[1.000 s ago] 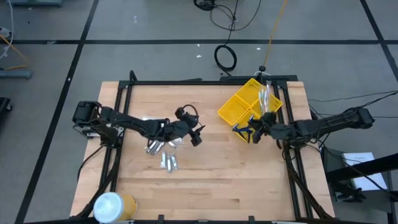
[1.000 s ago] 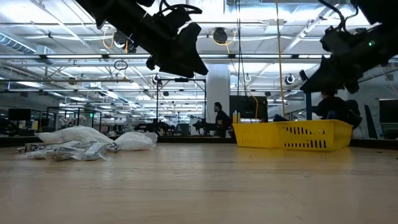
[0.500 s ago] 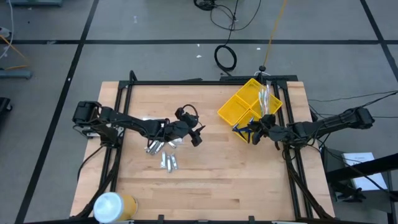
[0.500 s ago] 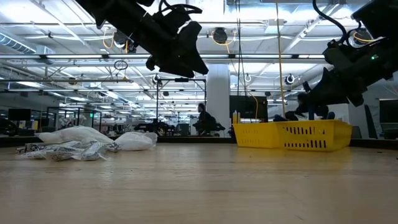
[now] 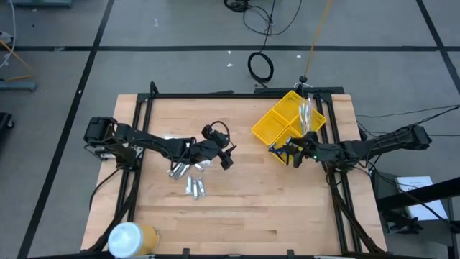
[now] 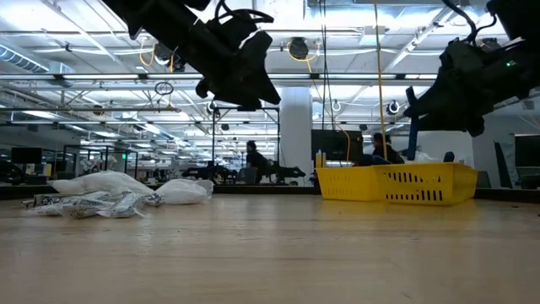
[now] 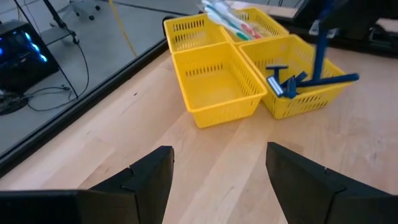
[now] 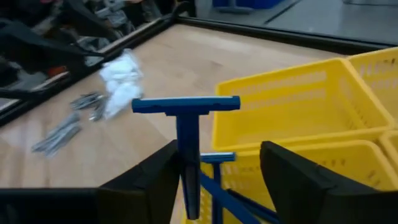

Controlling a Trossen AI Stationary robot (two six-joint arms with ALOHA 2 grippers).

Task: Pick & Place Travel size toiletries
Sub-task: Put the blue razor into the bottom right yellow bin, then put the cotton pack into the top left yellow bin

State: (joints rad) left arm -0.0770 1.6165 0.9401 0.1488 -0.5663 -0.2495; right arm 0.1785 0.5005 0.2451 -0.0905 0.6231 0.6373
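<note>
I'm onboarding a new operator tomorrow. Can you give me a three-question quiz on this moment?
1. True or false: the left gripper holds a packet.
2. The blue razor between the right gripper's fingers stands over: A) bare table, B) the yellow bin, C) the pile of tubes.
3. Fill in: the white-and-yellow cylinder stands at the table's near-____ corner in the high view.

Key: 1 false, it is open and empty. 2 B. 3 left.
</note>
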